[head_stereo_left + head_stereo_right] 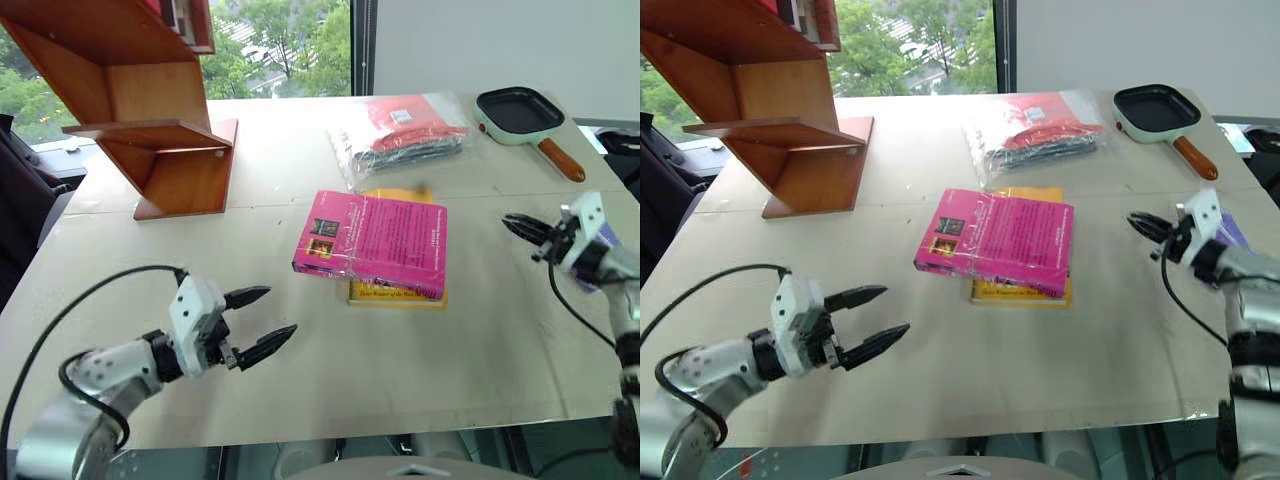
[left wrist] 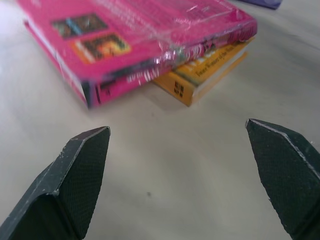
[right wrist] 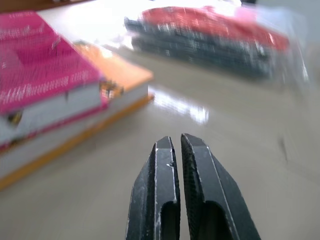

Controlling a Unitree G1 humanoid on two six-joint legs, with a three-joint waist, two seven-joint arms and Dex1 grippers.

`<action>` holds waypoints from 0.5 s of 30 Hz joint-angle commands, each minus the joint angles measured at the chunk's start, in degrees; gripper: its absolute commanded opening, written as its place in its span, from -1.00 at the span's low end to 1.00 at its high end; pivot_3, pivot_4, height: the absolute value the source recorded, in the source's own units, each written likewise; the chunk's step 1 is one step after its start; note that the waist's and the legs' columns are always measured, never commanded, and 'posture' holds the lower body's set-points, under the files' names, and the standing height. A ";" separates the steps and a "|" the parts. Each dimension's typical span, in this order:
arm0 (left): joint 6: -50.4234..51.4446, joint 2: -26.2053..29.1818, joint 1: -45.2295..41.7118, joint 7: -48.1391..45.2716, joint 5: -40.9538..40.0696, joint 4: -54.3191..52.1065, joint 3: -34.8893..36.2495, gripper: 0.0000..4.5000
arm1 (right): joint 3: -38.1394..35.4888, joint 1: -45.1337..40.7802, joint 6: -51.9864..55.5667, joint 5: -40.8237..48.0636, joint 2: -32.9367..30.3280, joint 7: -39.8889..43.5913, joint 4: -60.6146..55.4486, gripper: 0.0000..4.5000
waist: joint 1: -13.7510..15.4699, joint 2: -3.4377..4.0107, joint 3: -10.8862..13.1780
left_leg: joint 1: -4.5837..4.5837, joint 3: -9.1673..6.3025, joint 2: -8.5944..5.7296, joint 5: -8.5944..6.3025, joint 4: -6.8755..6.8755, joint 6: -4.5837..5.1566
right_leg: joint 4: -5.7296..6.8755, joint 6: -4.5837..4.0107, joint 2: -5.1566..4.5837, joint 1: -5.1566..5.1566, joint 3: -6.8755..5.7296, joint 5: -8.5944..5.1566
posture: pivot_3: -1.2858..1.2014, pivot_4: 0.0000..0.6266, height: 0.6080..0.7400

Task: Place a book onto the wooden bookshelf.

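Magenta-pink paperback (image 1: 372,243): table centre, glossy-wrapped, lying flat atop a yellow book (image 1: 398,292). Wooden bookshelf (image 1: 140,110): 10 o'clock of the paperback, well apart, at the table's (image 1: 300,400) far edge. Left gripper (image 1: 262,322): 7 o'clock of the paperback, jaws spread wide, empty. Right gripper (image 1: 520,228): 3 o'clock, fingers pressed together, holding nothing. Bagged red-and-dark items (image 1: 405,135): 12 o'clock. Black square frying pan (image 1: 525,118): 1 o'clock.

The pale print on the book (image 1: 372,243) and the yellow book's (image 2: 210,70) spine is too blurred to read.
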 commanded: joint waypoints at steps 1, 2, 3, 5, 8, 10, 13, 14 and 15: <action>0.47 2.98 -0.86 -2.13 -0.56 -1.57 2.81 1.00 | 4.00 -12.66 -5.90 -7.27 2.64 -3.14 14.59 -0.96 | -0.69 -0.06 0.15 | -0.01 0.02 0.00 0.00 0.00 -0.01 | -0.02 0.00 0.00 -0.02 0.01 0.00 | 0.03 -0.52 0.70; 0.56 3.23 -0.47 -2.04 -0.61 -1.95 3.53 1.00 | 4.65 -15.37 -6.87 -8.44 3.42 -3.10 18.04 -0.96 | -0.75 -0.05 0.17 | -0.05 0.05 -0.01 0.01 -0.01 -0.01 | -0.03 0.01 0.00 -0.06 0.06 0.00 | 0.03 -0.52 0.70; 0.60 3.40 0.04 -1.94 -0.58 -2.34 4.33 1.00 | 5.23 -17.43 -7.84 -9.45 4.13 -2.89 20.69 -0.96 | -0.75 -0.06 0.18 | -0.10 0.06 -0.01 0.01 -0.05 -0.02 | -0.06 0.05 0.00 -0.13 0.08 0.02 | 0.03 -0.52 0.70; 0.28 3.19 1.26 -1.93 -0.43 -3.10 5.96 1.00 | 5.47 -20.12 -9.00 -10.44 5.31 -2.08 24.39 -0.96 | -0.60 -0.07 0.19 | -0.29 0.02 -0.01 0.00 -0.07 -0.03 | -0.13 0.20 0.00 -0.31 0.04 0.10 | 0.03 -0.52 0.70; -0.03 2.27 2.86 -1.98 -1.55 -4.01 8.65 1.00 | 5.09 -22.35 -9.30 -10.77 6.97 0.23 27.21 -0.96 | -0.30 -0.08 0.18 | -0.94 -0.14 -0.04 0.00 -0.01 -0.04 | -0.15 0.21 -0.08 -0.82 -0.14 0.11 | 0.03 -0.52 0.70; -0.49 2.11 3.56 -2.49 -1.58 -4.46 9.49 1.00 | 5.19 -22.98 -9.40 -11.19 7.80 1.96 27.99 -0.96 | -0.41 -0.07 0.19 | -1.25 -0.12 -0.11 0.01 0.04 -0.04 | -0.11 0.22 -0.14 -1.15 -0.16 0.12 | 0.03 -0.52 0.70; -0.51 1.91 3.35 -3.15 -2.90 -5.17 10.16 1.00 | 5.37 -23.14 -9.89 -11.94 8.53 3.45 28.54 -0.96 | -0.55 -0.05 0.20 | -1.22 -0.07 -0.12 0.02 0.10 -0.05 | -0.05 0.23 -0.15 -1.13 -0.16 0.13 | 0.03 -0.52 0.70; -0.25 1.90 2.76 -3.27 -3.74 -5.27 10.50 1.00 | 5.27 -23.16 -9.79 -11.99 8.69 4.06 28.61 -0.96 | -0.56 -0.05 0.20 | -1.18 -0.07 -0.11 0.03 0.11 -0.07 | -0.02 0.23 -0.15 -1.10 -0.15 0.13 | 0.03 -0.52 0.70; -0.04 2.03 2.19 -3.39 -4.42 -5.27 10.92 1.00 | 5.12 -23.09 -9.66 -11.95 8.78 4.80 28.56 -0.96 | -0.58 -0.05 0.20 | -1.12 -0.07 -0.11 0.05 0.10 -0.10 | 0.03 0.23 -0.15 -1.07 -0.14 0.14 | 0.03 -0.52 0.70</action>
